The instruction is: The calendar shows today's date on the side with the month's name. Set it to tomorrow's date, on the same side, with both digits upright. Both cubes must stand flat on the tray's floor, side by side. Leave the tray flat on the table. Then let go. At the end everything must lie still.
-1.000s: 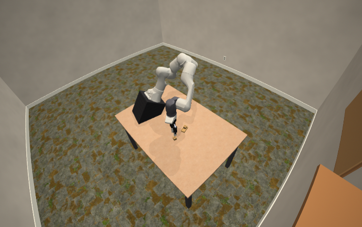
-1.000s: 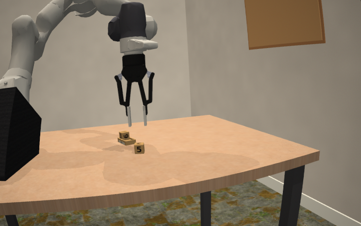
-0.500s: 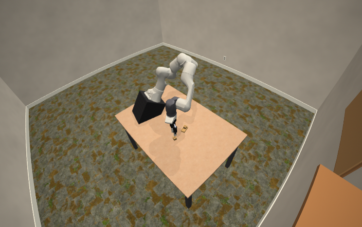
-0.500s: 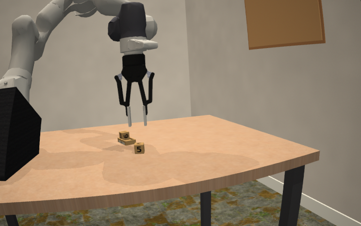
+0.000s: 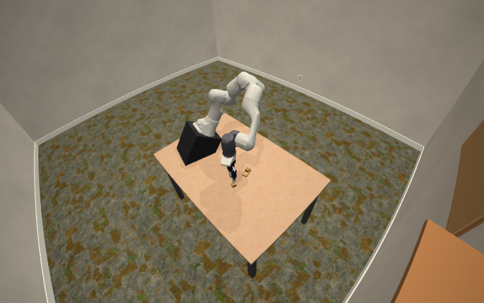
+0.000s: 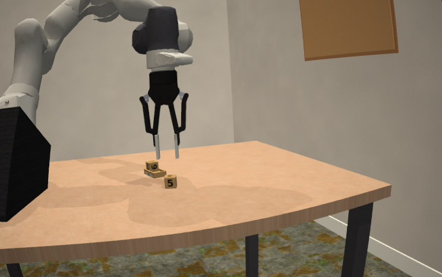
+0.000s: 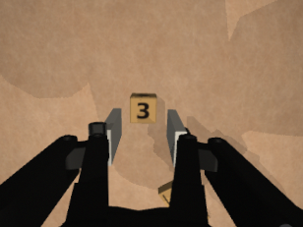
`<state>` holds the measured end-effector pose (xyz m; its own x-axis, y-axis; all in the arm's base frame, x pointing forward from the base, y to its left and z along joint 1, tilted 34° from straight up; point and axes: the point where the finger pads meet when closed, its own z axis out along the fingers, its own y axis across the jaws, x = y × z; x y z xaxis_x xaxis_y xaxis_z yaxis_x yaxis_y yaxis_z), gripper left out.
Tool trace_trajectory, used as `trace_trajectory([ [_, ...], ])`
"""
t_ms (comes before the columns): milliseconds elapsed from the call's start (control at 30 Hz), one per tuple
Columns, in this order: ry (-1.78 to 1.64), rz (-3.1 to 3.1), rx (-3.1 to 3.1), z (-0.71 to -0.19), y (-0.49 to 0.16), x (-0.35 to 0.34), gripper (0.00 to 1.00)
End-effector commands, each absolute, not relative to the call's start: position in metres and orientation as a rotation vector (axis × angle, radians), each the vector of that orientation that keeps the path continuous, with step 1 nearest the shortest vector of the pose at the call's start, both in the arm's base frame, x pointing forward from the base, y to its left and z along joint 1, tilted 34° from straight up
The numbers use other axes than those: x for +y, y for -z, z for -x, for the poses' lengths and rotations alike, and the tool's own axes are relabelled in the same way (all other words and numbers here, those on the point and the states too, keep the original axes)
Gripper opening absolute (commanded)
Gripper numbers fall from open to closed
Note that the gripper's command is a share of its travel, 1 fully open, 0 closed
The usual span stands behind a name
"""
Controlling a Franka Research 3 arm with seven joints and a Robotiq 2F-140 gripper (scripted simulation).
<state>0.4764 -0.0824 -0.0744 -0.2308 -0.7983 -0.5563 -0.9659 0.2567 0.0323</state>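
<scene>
A loose wooden cube [image 5: 233, 184] [image 6: 170, 183] [image 7: 136, 117] lies flat on the table, with 5 upright on the side facing the exterior camera and 3 on top. The small wooden tray [image 5: 244, 174] [image 6: 160, 174] stands near it. The other cube [image 5: 247, 169] [image 6: 151, 166] is in the tray; one side shows a 6 or 9, and the finger partly hides it in the wrist view. Any month's name is not readable. My gripper [image 5: 233, 181] [image 6: 167, 158] [image 7: 144, 122] is partly open and empty, above the loose cube, pointing down.
The table [image 5: 274, 199] [image 6: 244, 202] bears the tray and cubes. The robot's black base block [image 5: 196, 147] [image 6: 24, 169] stands at one end of it. The arm's shadow falls around the loose cube.
</scene>
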Motion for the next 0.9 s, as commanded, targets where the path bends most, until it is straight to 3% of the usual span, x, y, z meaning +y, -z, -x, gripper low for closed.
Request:
trace_trajectory([
  [0,-0.517,1.606,2.1,-0.479,0.079,-0.079,0.29],
  [867,-0.517,1.606,2.1,-0.483,0.105,-0.062,0.29],
])
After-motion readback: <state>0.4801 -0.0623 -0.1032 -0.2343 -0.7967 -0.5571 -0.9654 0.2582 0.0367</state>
